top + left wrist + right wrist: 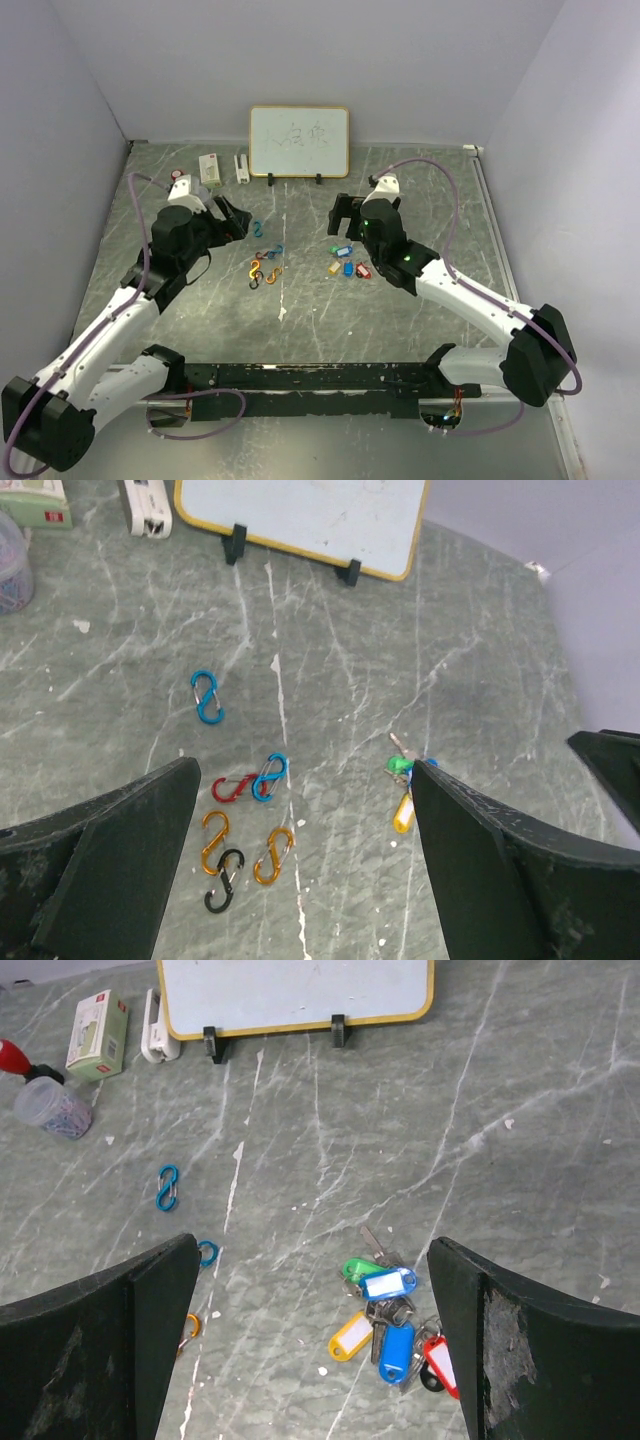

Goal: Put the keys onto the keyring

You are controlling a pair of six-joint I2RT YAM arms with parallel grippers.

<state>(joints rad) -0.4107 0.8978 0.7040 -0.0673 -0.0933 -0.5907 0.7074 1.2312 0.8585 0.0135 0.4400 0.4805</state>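
The counter (320, 325) carries a whiteboard (299, 141) at its far edge. The left jaws and right jaws both stand wide apart, grasping nothing, each hovering over its own pile. The clips (268, 777) lie scattered left of centre, below the left jaws. The keys (395, 1348) lie bunched right of centre, below the right jaws, well apart from the clips. This looks like the approach: nothing lifted yet. Next, the right jaws should drop and pinch one key by its edge while the left jaws take a clip
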